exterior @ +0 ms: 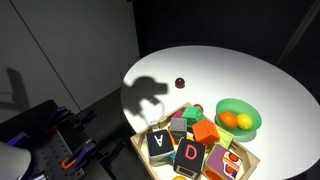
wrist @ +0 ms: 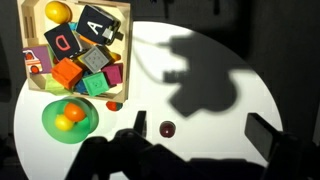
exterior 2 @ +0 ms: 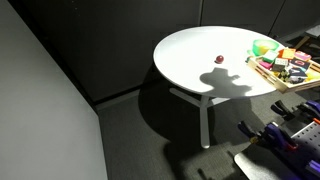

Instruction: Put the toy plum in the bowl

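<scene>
The toy plum point(wrist: 167, 129) is a tiny dark maroon ball alone on the white round table point(wrist: 150, 70). It also shows in both exterior views point(exterior: 180, 82) point(exterior 2: 220, 60). The green bowl point(wrist: 50, 127) stands to its left in the wrist view and holds an orange ball point(wrist: 73, 112) and a yellow ball point(wrist: 62, 124). The bowl also shows in both exterior views point(exterior: 246, 131) point(exterior 2: 263, 47). My gripper point(wrist: 200, 130) is open and empty above the table. The plum lies on the table, far below its fingers. The gripper itself is out of both exterior views; only its shadow point(exterior: 150, 95) falls on the table.
A wooden tray point(wrist: 127, 20) of letter blocks and a yellow toy fruit stands beside the bowl; it also shows in both exterior views point(exterior: 140, 146) point(exterior 2: 285, 68). A small red piece point(wrist: 113, 104) lies by the tray. The table edge curves close behind the bowl.
</scene>
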Controlling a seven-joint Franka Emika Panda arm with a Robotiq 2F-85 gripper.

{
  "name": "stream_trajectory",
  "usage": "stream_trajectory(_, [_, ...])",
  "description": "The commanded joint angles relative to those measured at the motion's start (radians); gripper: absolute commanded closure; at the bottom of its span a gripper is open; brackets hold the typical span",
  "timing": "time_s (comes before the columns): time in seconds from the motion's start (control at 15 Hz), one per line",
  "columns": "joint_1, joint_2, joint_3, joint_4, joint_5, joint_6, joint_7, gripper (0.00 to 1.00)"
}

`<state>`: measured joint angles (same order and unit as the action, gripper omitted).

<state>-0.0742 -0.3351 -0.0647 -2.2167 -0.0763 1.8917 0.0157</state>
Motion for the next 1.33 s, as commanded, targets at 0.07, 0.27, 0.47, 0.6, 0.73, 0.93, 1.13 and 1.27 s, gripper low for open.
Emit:
stream_trajectory(0.07, [-0.023, 0.074, -0.03, 0.038, -0.026, 0.097, -0.033, 0.0])
stream_trajectory(0.27, [-0.031, 0.102, -0.046, 0.036, -0.017, 0.142, -0.049, 0.0])
stream_trajectory(0.47, [-0.032, 0.095, -0.042, 0.013, -0.014, 0.141, -0.026, 0.0])
stream_trajectory(0.6, [-0.033, 0.103, -0.044, 0.016, -0.014, 0.141, -0.026, 0.0])
stream_trajectory(0.73, [-0.033, 0.104, -0.044, 0.018, -0.014, 0.141, -0.026, 0.0])
stream_trajectory(0.93, [-0.033, 0.104, -0.044, 0.019, -0.014, 0.141, -0.026, 0.0])
stream_trajectory(1.13, [-0.033, 0.104, -0.044, 0.019, -0.014, 0.141, -0.026, 0.0])
stream_trajectory(1.27, [-0.03, 0.129, -0.045, 0.049, 0.005, 0.136, -0.023, 0.0])
